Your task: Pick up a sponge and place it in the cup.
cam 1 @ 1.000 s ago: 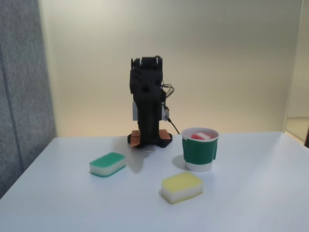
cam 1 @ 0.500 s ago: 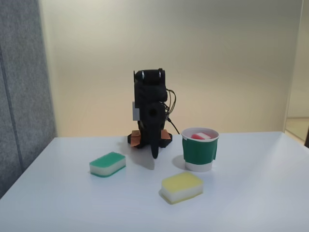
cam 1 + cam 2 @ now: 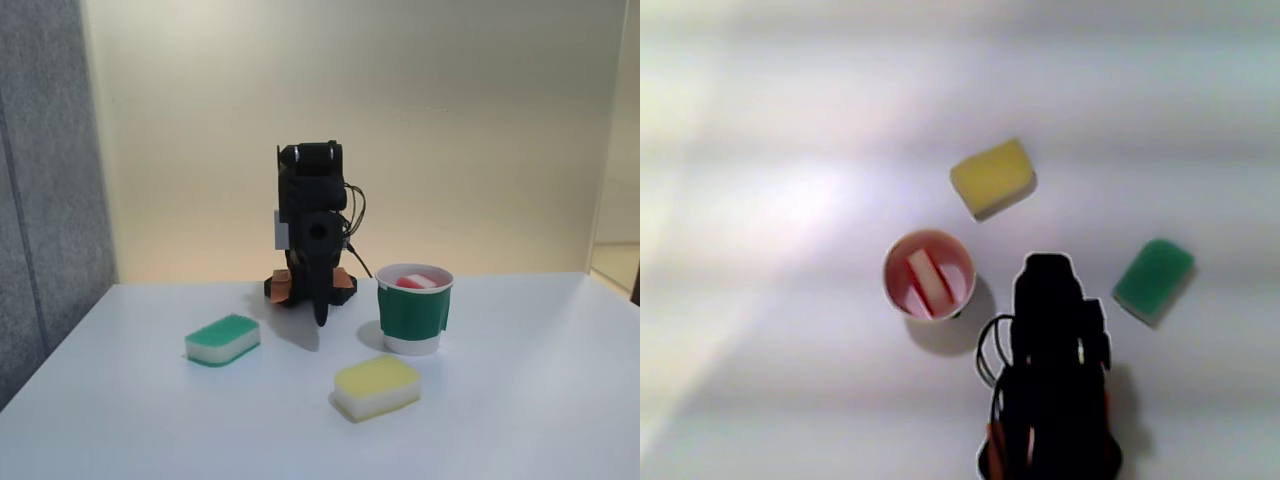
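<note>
The red-and-white sponge (image 3: pixel 415 282) stands on edge inside the cup (image 3: pixel 410 318), its top just showing above the rim. From above, the sponge (image 3: pixel 927 282) lies slanted across the cup's inside (image 3: pixel 890 290). The black arm is folded up at the back of the table in the fixed view. My gripper (image 3: pixel 320 318) points down just left of the cup, its fingers together and nothing in them. In the other view the gripper (image 3: pixel 1045 268) is a dark shape right of the cup.
A green-topped sponge (image 3: pixel 222 338) (image 3: pixel 1153 280) lies on the white table (image 3: pixel 520 400) left of the arm in the fixed view. A yellow-topped sponge (image 3: pixel 376 386) (image 3: pixel 991 177) lies in front of the cup. A grey panel stands at the left edge.
One second ago the arm was upright with the gripper tucked high. It has since folded forward so the gripper tip points down near the table. The sponge stayed in the cup.
</note>
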You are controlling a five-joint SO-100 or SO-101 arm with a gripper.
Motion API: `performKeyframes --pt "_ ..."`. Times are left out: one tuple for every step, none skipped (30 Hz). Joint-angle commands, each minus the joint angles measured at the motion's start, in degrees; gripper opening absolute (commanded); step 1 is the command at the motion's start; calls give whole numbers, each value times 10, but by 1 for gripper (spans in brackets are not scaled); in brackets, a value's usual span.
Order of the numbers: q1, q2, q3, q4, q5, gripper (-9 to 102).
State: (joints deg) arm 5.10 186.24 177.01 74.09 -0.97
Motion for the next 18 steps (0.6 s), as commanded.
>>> performKeyframes --pt "9 7 2 62 -6 0" --pt "9 7 2 62 -6 0" --pt "9 7 2 62 -6 0" --pt "9 7 2 62 -6 0" --pt "9 8 2 62 -6 0" --pt "12 8 2 62 -6 0" --pt "16 8 2 62 -6 0" --pt "18 9 2 62 -6 0" --pt "18 9 2 62 -6 0" --pt "18 9 2 62 -6 0" --pt "18 9 2 62 -6 0" --pt "18 9 2 62 -6 0" --pt "18 9 2 62 -6 0" --pt "18 9 2 62 -6 0" --pt "18 9 2 62 -6 0" --pt "18 9 2 62 -6 0" --pt "18 9 2 62 -6 0" --pt "18 9 2 62 -6 0"
